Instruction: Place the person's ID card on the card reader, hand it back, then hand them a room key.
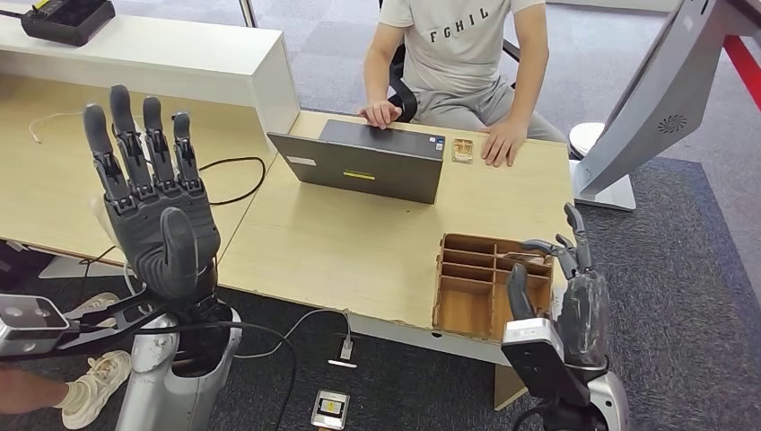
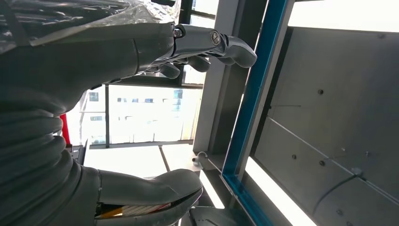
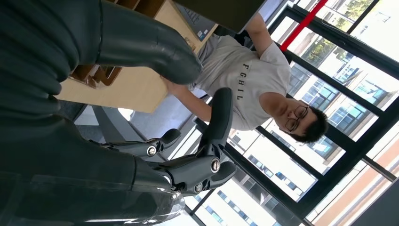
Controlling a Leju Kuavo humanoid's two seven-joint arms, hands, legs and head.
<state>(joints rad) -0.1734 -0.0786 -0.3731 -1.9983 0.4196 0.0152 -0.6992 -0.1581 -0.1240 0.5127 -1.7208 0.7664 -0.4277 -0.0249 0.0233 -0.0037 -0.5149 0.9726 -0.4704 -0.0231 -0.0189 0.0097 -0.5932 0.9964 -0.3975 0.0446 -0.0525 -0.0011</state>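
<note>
- Left hand point(image 1: 153, 211): raised at 9 o'clock in the head view, fingers straight and spread, pointing to 12 o'clock; released, holding nothing. The left wrist view shows the thumb point(image 2: 150, 190) and fingers point(image 2: 207, 44) apart, with window and wall panels behind them.
- Right hand point(image 1: 561, 287): at 5 o'clock in the head view, beside the desk's near right corner, fingers loosely curved and apart; released, holding nothing. The right wrist view shows the thumb point(image 3: 146, 47) and fingers point(image 3: 214, 136) separated, nothing between them.
- Desk point(image 1: 359, 242): light wood, centre of the head view.
- Laptop point(image 1: 363, 162): grey, open, at 12 o'clock on the desk, its lid back toward the robot.
- Card point(image 1: 463, 150): small, flat on the desk just to the 3 o'clock side of the laptop, near the person's hand; whether it is the ID card cannot be told.
- Tray point(image 1: 489, 283): wooden, divided into compartments, at the desk's near right corner, just beside the right hand; contents too small to identify.
- Person point(image 1: 458, 54): seated at 12 o'clock behind the desk, both hands resting on the desktop, one beside the laptop, the other beside the card.
- Device point(image 1: 67, 18): black, on the white counter at 10 o'clock.
</note>
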